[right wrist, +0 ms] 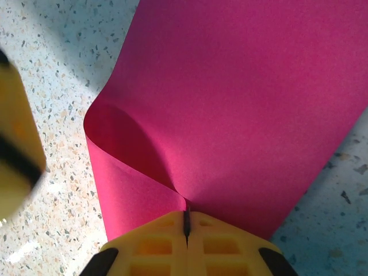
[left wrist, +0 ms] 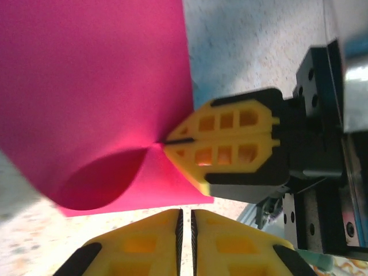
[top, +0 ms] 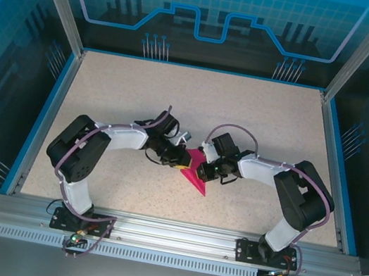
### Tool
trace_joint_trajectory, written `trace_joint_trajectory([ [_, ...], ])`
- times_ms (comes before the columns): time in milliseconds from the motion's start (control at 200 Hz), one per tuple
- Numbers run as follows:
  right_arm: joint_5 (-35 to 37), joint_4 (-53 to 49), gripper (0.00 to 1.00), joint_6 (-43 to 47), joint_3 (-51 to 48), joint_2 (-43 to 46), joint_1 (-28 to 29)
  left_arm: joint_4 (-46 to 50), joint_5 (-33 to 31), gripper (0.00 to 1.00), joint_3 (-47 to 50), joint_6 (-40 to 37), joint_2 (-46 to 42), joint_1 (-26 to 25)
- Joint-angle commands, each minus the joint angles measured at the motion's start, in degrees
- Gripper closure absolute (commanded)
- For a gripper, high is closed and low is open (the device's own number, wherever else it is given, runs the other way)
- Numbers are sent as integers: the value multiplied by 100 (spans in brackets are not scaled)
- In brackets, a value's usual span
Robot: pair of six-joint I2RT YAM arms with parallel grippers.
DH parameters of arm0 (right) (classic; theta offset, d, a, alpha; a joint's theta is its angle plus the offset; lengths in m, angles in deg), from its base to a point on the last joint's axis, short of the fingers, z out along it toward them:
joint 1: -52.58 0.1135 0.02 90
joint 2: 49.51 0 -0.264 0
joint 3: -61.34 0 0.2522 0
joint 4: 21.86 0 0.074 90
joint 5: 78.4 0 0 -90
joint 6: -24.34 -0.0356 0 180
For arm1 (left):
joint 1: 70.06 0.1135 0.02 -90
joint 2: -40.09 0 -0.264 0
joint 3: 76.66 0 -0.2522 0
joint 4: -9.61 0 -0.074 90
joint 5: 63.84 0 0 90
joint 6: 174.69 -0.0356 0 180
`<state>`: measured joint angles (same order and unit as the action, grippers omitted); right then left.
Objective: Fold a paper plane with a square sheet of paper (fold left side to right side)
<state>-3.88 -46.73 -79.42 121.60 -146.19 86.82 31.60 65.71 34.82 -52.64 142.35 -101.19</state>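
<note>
A creased triangular sheet of paper [top: 195, 176] is lying with its tip pointing near-right. The right gripper [right wrist: 186, 217] is pinching its curled edge. The left gripper [left wrist: 185, 214] is hovering beside it, nearly closed and empty.

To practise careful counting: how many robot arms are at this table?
2: the left arm, bolted near-left, and the right arm, bolted near-right, both reaching to the pink paper at the centre. None seems hidden.

The square sheet of paper [top: 193, 175] lies between left pincer [top: 182, 160] and right pincer [top: 201, 171].

speckled beige tabletop [top: 143, 88], blue rim [top: 197, 68], aluminium rail [top: 168, 231]
</note>
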Motion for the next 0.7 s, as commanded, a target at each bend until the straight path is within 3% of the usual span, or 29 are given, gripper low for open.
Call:
trace_joint_trajectory([
  [0, 229, -488, 100, -26, -66, -296, 100, -696, 230, 85, 45, 361, 154, -133],
  [695, 237, -558, 100, 57, -5, -368, 109, -230, -416, 87, -8, 100, 872, -263],
])
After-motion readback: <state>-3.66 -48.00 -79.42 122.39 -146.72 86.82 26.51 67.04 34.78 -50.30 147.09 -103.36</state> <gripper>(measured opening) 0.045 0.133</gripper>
